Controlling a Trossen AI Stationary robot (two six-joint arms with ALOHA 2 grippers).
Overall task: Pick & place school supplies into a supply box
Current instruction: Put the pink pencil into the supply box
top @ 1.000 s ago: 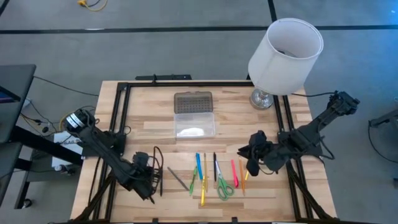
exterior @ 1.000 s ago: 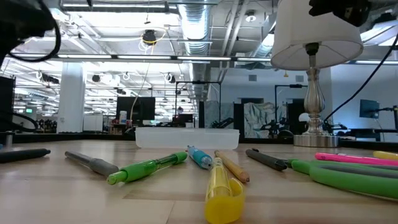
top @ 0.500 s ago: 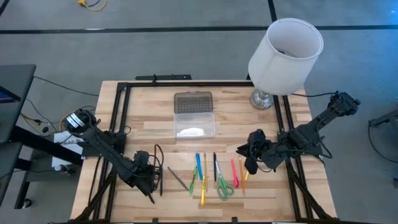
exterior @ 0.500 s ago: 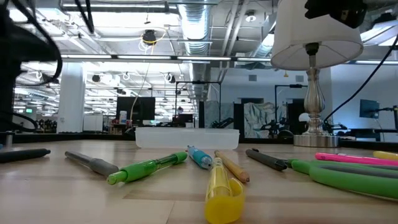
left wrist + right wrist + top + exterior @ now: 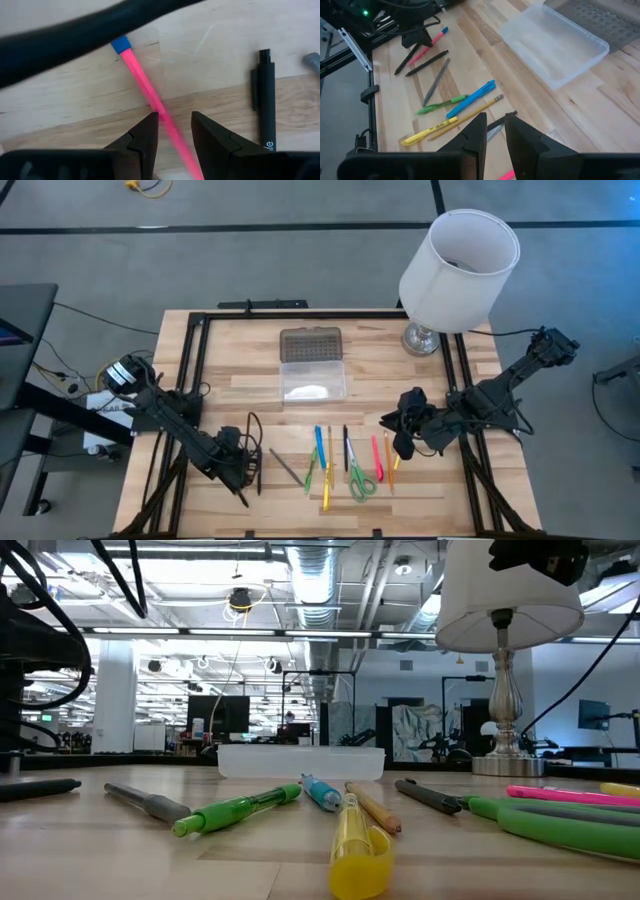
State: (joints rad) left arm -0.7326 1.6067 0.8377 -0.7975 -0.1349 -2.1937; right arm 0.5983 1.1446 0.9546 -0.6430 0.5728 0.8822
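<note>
Both arms barely shift. Lower left, the left gripper (image 5: 172,131) stands part-open, empty, straddling a pink pen (image 5: 150,95) running lengthwise between its fingers; right gripper (image 5: 492,131) waits empty.

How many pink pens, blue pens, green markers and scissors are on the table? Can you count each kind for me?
pink pens: 2
blue pen: 1
green marker: 1
scissors: 1
Total: 5
</note>
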